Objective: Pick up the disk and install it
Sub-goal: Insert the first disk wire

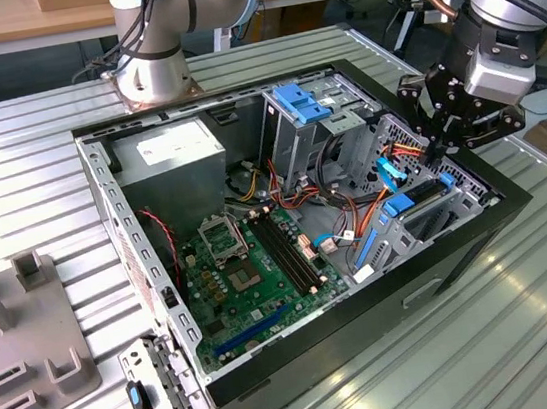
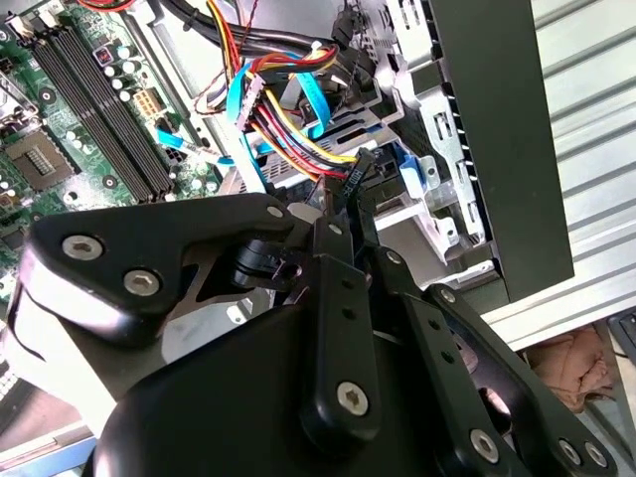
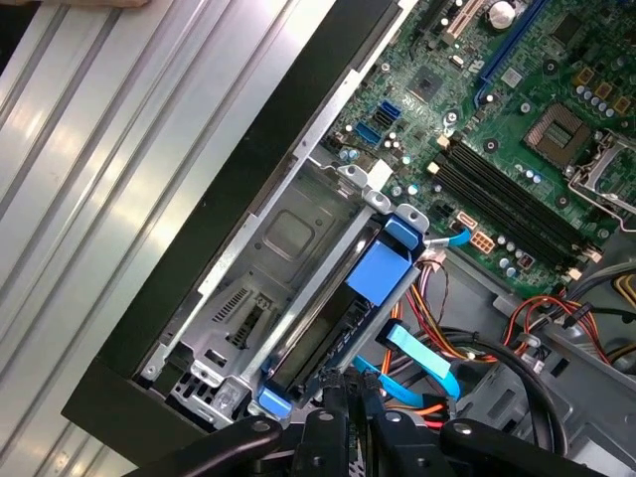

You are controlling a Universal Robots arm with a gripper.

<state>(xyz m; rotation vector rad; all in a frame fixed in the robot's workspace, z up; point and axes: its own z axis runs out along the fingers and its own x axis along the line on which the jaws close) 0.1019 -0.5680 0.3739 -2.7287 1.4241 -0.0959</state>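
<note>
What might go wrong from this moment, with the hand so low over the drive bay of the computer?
1. The hand hangs right beside the loose coloured cables; it may snag or pull one.
2. The disk sits edge-on between its blue rails in the bay; an off-centre push might jam it.

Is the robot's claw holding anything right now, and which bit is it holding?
It cannot be told. The gripper hangs over the open computer case, just above the disk that sits in its bay, and it doesn't grip the disk, but whether it grips anything else doesn't show.
</note>
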